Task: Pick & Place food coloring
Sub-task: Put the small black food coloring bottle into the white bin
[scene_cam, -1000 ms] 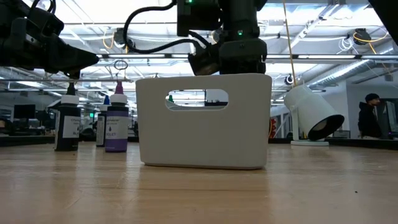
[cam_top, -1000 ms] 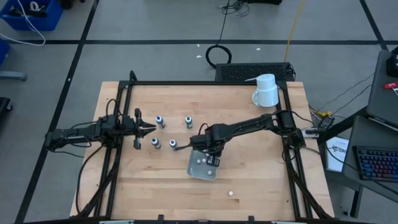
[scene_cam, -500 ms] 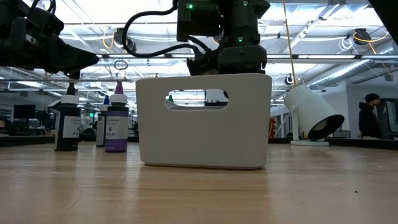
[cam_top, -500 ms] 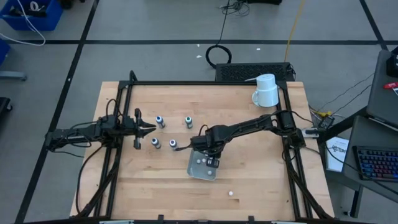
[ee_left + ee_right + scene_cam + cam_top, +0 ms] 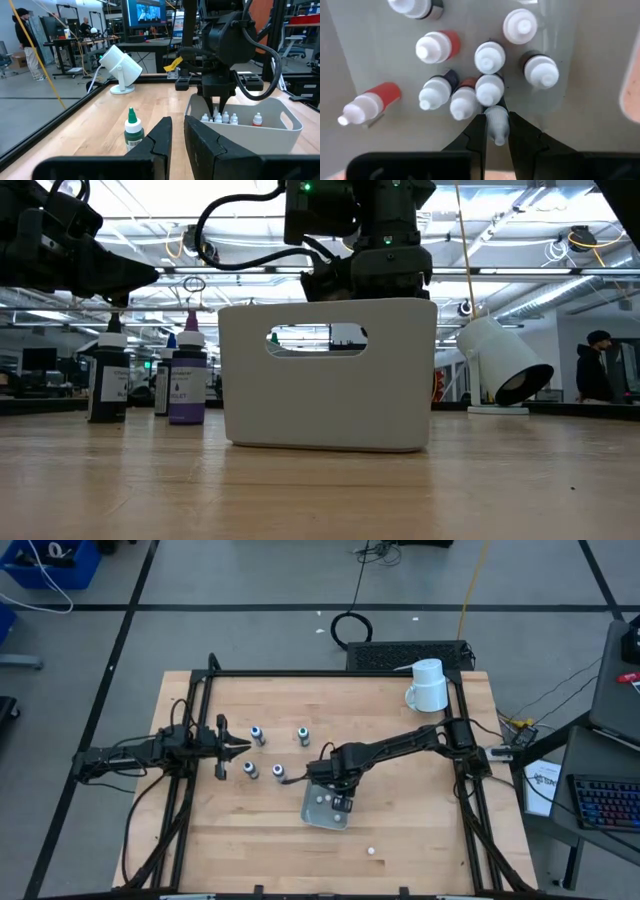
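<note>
food coloring bottles (image 5: 276,771) stand in two places, as you can see from above: four dark-capped ones upright on the bare wood toward the table's left side, and a cluster of white-capped ones (image 5: 490,56) inside the white bin (image 5: 326,806), which sits near the middle of the table, closer to the front edge.

your right gripper (image 5: 340,799) hangs straight down into that bin. in its wrist view the two fingers (image 5: 476,131) are clenched on one white-capped bottle (image 5: 496,122), which sits between the tips right beside the packed bottles. some of those show red bodies, others dark bodies, and one red bottle (image 5: 366,105) stands upright apart from the cluster. whether the pinched bottle touches the bin floor, you cannot tell.

your left gripper (image 5: 243,746) waits low over the left part of the table, fingers slightly apart with nothing between them, its tip just beside the four loose bottles. its wrist view looks past a green-capped bottle (image 5: 133,129) toward the bin and the right arm.

a white lamp stands on its base near the table's back right corner. a small white piece (image 5: 371,851) rests on the wood near the front edge.
</note>
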`<state>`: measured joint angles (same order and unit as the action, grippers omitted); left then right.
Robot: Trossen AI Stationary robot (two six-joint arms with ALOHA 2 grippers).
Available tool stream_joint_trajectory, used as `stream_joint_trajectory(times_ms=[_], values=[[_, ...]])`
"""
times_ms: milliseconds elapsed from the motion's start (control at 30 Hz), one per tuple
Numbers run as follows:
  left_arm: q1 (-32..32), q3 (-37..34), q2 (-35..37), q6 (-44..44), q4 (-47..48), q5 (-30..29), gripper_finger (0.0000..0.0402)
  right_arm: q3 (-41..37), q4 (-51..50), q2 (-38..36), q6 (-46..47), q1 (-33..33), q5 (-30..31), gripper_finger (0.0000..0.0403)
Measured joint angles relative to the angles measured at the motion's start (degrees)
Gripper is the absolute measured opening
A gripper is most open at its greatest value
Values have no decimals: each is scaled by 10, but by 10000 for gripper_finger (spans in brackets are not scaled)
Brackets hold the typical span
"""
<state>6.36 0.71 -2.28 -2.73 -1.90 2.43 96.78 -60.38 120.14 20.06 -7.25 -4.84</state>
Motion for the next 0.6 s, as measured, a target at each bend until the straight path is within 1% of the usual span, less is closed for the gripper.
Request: stream_joint_trajectory(times_ms=[167,333,600], values=[[0,0,0,0,0,0,58,-24,38,-3,3,1,-15,44],[0,0,0,0,0,0,58,-30,47,-4,5,1,-25,46],[0,0,0,0,0,0,58,-31,49,-2,29,0,-28,90]])
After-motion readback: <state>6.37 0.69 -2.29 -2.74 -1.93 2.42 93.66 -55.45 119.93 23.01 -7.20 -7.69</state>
